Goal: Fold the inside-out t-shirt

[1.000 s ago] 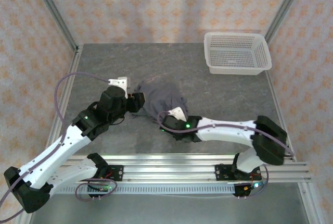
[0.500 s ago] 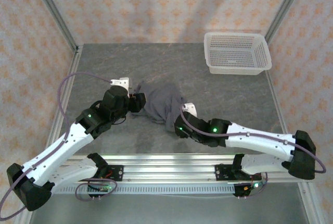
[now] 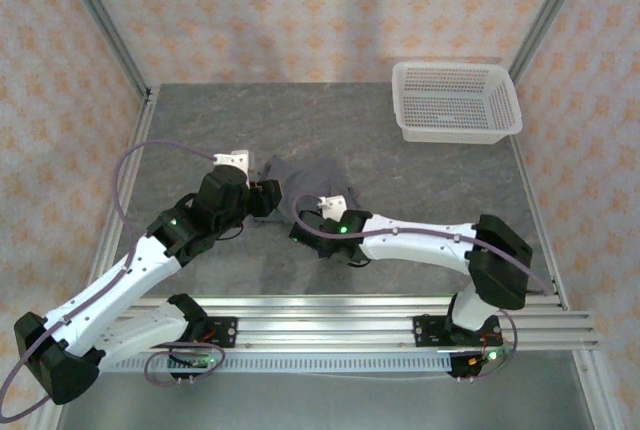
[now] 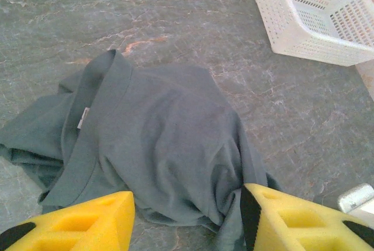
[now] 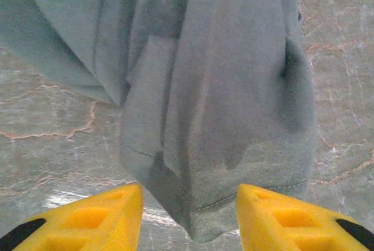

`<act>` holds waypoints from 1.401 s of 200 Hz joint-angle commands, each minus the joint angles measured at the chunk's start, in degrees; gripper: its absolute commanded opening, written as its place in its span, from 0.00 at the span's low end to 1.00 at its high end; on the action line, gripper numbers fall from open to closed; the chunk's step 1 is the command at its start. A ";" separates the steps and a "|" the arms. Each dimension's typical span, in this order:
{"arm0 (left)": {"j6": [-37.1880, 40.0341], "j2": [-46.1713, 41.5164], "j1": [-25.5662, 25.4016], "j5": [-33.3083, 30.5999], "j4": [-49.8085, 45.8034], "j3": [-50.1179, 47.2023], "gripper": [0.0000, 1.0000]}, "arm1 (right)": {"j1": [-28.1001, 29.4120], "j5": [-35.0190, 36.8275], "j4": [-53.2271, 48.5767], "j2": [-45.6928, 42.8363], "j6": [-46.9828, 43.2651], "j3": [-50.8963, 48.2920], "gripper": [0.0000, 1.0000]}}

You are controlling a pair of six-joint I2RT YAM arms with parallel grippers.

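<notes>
**Crumpled shirt between two open claws**

On the left, the left gripper (image 4: 187, 220) hovers high over the near edge of the inside-out t-shirt (image 4: 158, 134). Its yellow fingers (image 4: 82, 219) stand well apart and clamp nothing.

The shirt lies in a loose heap near the middle of the table (image 3: 200, 130), between the two grippers. Its collar (image 4: 108, 84) is turned up on the left side, with a small white label (image 4: 83, 118) showing beside it.

Further right, the right gripper (image 5: 187, 213) is also spread, and a stitched hem (image 5: 251, 195) lies just ahead of the gap, not pinched.

The white mesh basket (image 3: 455, 102) sits well apart at the far right corner.

The cloth looks light, soft and limp. It will probably sag and bunch rather than hold a shape, and a single layer could slip free. The doubled collar band and the sewn hem look like the firmest places to pinch, one for each claw.
</notes>
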 commanded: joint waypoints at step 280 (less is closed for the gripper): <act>8.15 5.48 -11.67 15.14 17.65 -10.47 0.63 | -11.04 2.28 23.80 -32.81 -10.27 3.94 0.00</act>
